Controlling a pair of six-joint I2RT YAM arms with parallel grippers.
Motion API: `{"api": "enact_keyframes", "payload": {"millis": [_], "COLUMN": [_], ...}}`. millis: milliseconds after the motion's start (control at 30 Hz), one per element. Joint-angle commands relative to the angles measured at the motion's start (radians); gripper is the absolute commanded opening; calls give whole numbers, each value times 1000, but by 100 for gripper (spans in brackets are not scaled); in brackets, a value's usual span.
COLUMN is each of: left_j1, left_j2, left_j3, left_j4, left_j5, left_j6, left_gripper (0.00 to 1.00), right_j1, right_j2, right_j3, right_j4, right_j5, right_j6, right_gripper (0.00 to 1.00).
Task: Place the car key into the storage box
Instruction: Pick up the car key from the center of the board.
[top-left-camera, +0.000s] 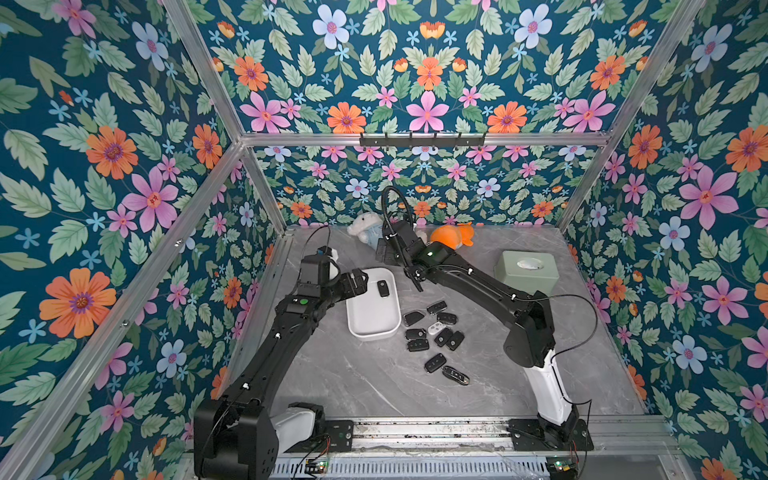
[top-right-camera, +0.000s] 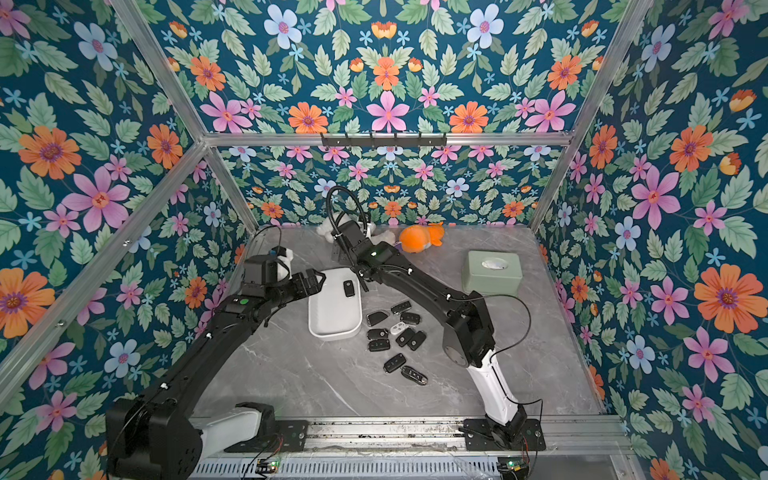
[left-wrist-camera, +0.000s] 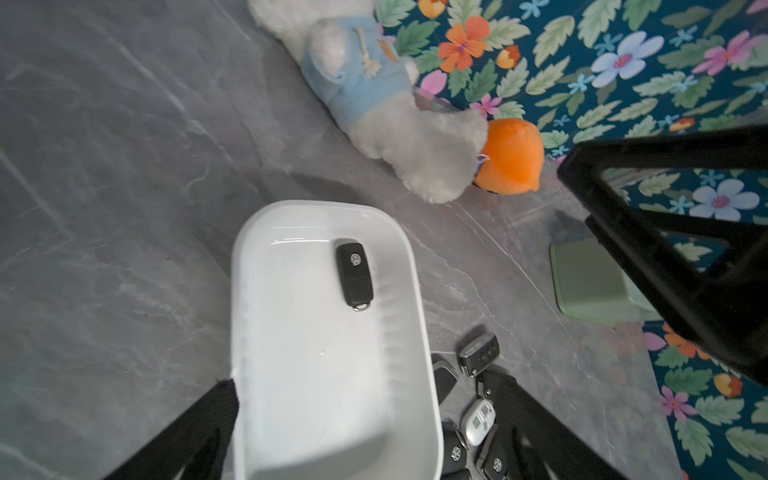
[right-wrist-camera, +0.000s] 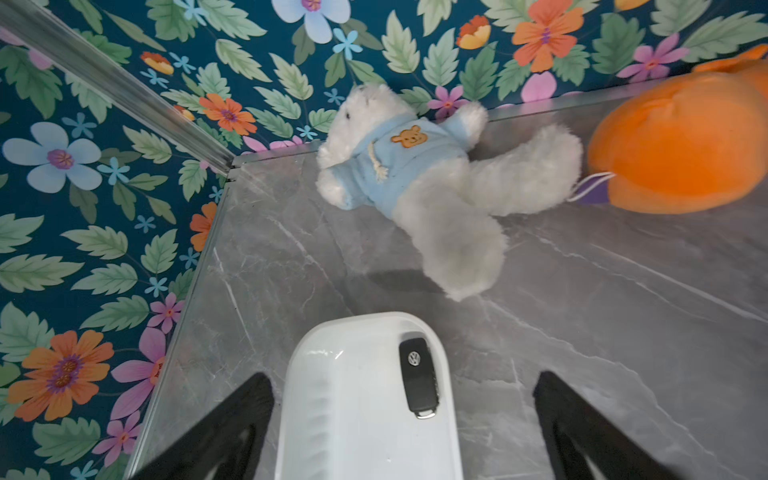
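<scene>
Your key (top-left-camera: 383, 288) lies in the white box (top-left-camera: 370, 318), at its 1 o'clock corner. Left jaws and right jaws both stand wide, empty. Release looks done; next, lift the right jaws clear without nudging the box.

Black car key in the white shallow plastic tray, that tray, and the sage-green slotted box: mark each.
Black car key (left-wrist-camera: 354, 274), left wrist view, middle of its body.
White shallow plastic tray (left-wrist-camera: 311, 374), left wrist view, bare floor.
Sage-green slotted box (top-left-camera: 536, 284), in a top view, front wall.

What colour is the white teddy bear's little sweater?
The sweater is light blue; the right wrist view shows it best.
</scene>
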Motion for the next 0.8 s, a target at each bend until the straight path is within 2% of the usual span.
{"api": "enact_keyframes", "payload": {"millis": [0, 233, 400, 600, 767], "left_j1": [-69, -198, -294, -380, -433], "left_j2": [43, 206, 348, 519, 642], "left_j3": [51, 183, 299, 446, 548], "left_j4": [18, -6, -50, -122, -186], "left_j5": [-69, -83, -100, -98, -123], "left_j6": [45, 38, 70, 128, 176], "left_gripper": [100, 100, 99, 98, 96], "right_j1": [-39, -134, -233, -287, -324], "right_j2": [-90, -383, -620, -811, -906], "right_j3": [-110, -514, -809, -1028, -1159], "right_j4": [-3, 104, 214, 256, 258], "right_j5": [-16, -118, -291, -396, -470], "right_j6": [42, 61, 88, 103, 141], "right_gripper": [99, 99, 99, 99, 99]}}
